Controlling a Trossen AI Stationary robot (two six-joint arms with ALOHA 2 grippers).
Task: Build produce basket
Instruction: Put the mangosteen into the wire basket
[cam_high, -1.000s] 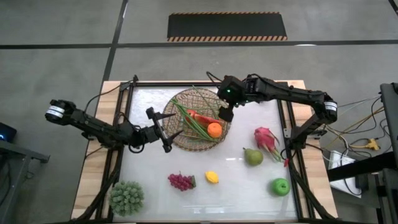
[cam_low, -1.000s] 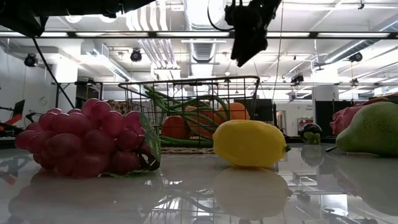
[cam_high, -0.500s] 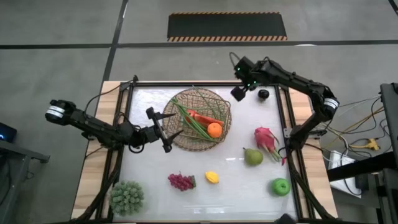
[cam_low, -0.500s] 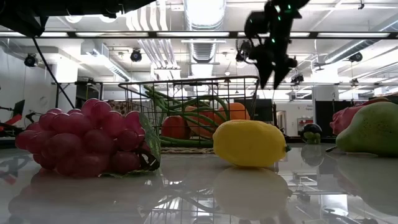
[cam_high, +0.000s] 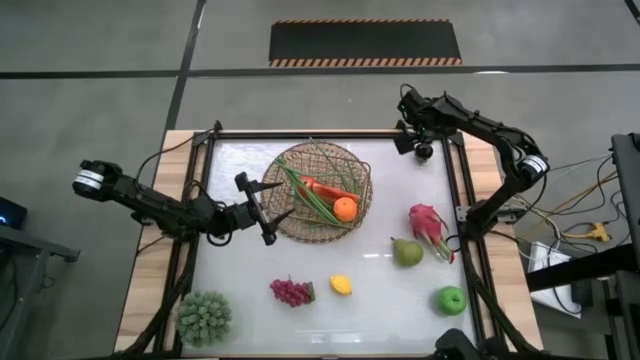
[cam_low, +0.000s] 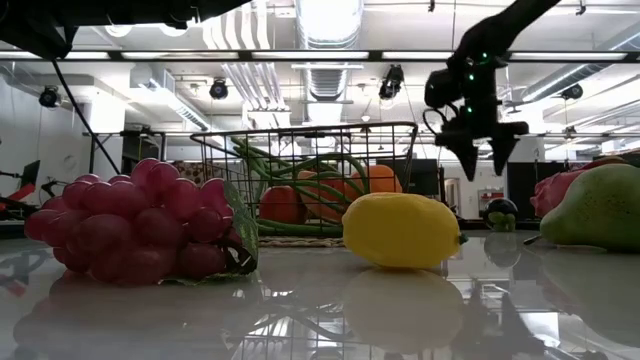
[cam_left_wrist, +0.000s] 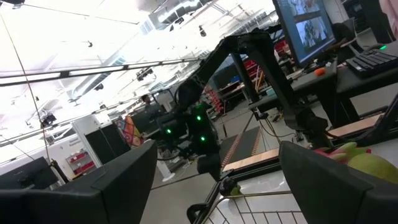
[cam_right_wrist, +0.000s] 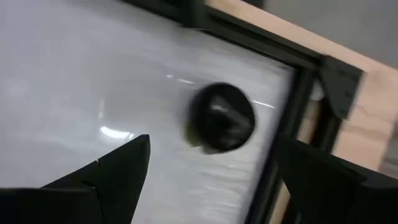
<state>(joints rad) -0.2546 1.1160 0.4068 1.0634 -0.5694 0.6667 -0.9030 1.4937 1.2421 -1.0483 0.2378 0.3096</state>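
The tan woven basket (cam_high: 322, 192) sits at the table's middle far part and holds long green stalks (cam_high: 305, 195), a red piece and an orange (cam_high: 344, 208). My left gripper (cam_high: 275, 205) is open and level by the basket's left rim (cam_left_wrist: 239, 200). My right gripper (cam_high: 412, 143) is open near the table's far right corner, well above a small dark round fruit (cam_right_wrist: 222, 118) that lies on the table below its fingers without touching them. The low view shows this gripper (cam_low: 480, 150) pointing down.
Loose on the table are a pink dragon fruit (cam_high: 428, 225), a pear (cam_high: 406, 251), a green apple (cam_high: 452, 299), a lemon (cam_high: 341, 285), purple grapes (cam_high: 291, 291) and a green spiky ball (cam_high: 204, 317). A black frame rail (cam_right_wrist: 292, 124) runs right beside the dark fruit.
My right gripper has swung from above the basket's far right rim toward the table's far right corner and now hangs over the dark round fruit. The left arm, the basket and the produce have kept still.
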